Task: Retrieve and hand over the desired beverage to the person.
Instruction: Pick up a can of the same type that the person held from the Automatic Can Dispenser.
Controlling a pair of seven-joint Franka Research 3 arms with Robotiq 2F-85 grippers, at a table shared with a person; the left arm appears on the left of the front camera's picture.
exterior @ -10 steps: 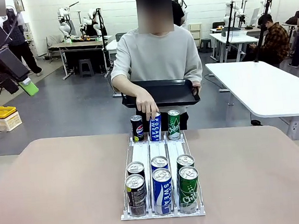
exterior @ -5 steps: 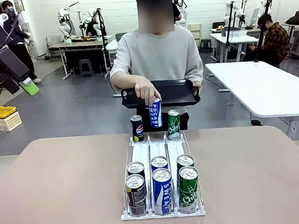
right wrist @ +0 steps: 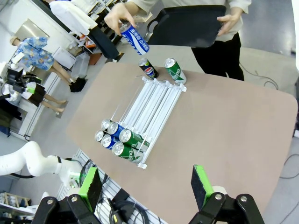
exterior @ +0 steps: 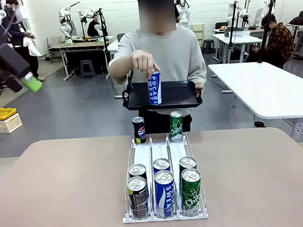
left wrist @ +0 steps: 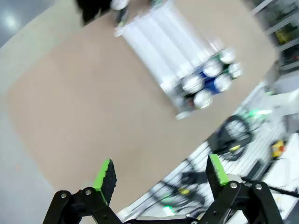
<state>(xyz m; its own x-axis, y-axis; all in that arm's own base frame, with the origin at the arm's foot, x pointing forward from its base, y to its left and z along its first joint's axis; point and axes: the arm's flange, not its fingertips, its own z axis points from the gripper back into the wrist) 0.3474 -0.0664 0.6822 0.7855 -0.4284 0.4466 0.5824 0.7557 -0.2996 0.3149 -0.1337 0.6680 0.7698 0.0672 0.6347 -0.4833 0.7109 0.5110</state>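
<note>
On my front camera, white letters run down the blue can (exterior: 154, 88) that the person (exterior: 175, 53) holds up in one hand (exterior: 144, 62): "POCARI". In the rack (exterior: 144, 155) below, the near blue can (exterior: 165, 194) in the middle lane reads "SWEAT". The near green can (exterior: 191, 194) beside it shows "Chil", the rest turned out of sight, and the far green can (exterior: 176, 126) carries the same script. The far black can (exterior: 138, 129) bears the red, white and blue Pepsi globe. Print on the near black can (exterior: 138, 198) is too small for me to read.
</note>
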